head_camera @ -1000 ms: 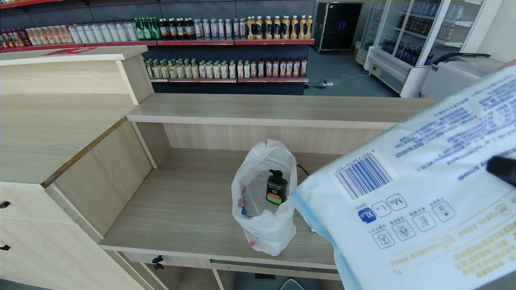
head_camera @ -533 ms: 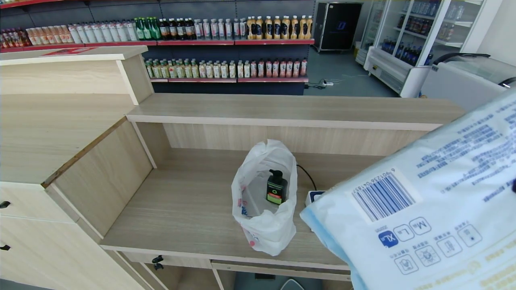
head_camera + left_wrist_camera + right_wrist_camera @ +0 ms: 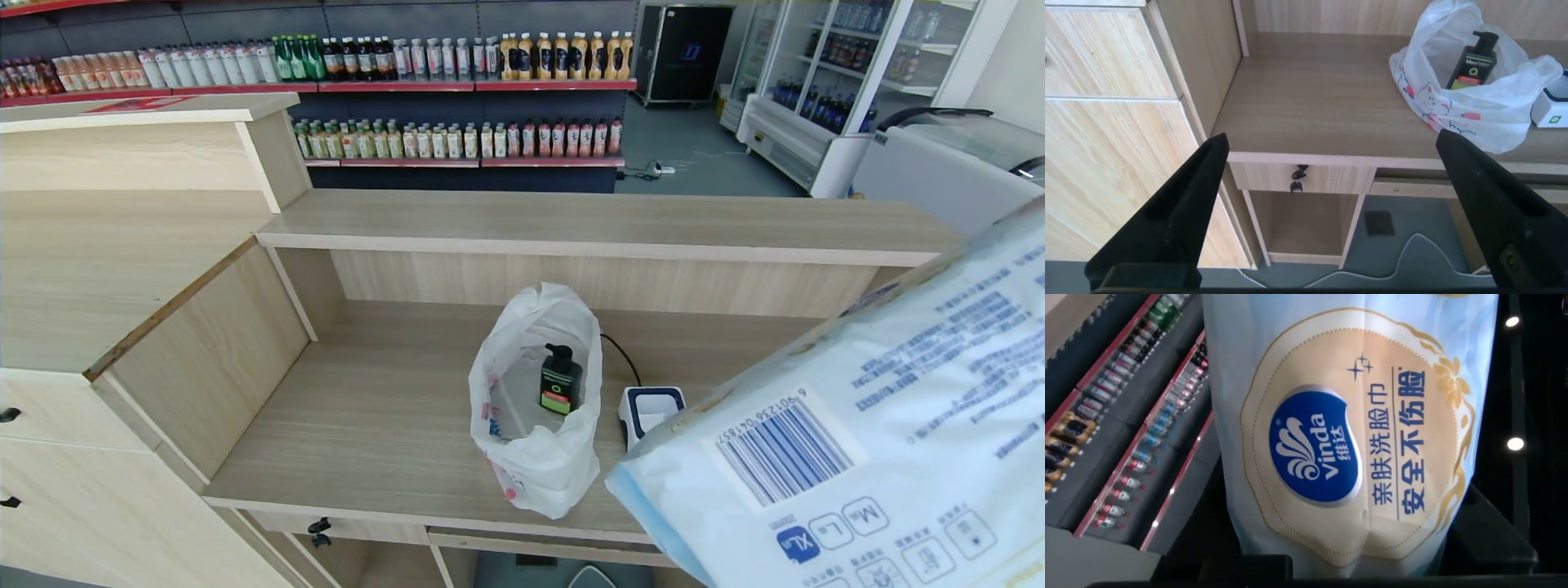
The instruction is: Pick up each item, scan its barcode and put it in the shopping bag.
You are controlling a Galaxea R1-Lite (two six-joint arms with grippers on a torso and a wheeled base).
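A large white and blue tissue pack [image 3: 882,425] hangs at the right, above the desk's front right corner, barcode [image 3: 784,453] facing up. My right gripper [image 3: 1364,539] is shut on it, and the pack's printed face [image 3: 1347,449] lies close to the wrist camera. The white shopping bag [image 3: 535,441] stands open at mid desk with a black pump bottle [image 3: 561,390] upright inside. A white barcode scanner [image 3: 649,407] sits just right of the bag, partly behind the pack. My left gripper [image 3: 1331,143] is open and holds nothing, in front of the desk's edge, left of the bag [image 3: 1470,82].
The wooden desk [image 3: 367,425] has a raised counter ledge [image 3: 571,220] behind and a tall side panel [image 3: 204,359] at its left. A drawer with a key [image 3: 1298,175] lies under the desk top. Shelves of bottles [image 3: 457,139] and fridges stand far behind.
The tissue pack has moved right and down in the head view, uncovering the scanner beside the bag. Bag and bottle have stayed put.
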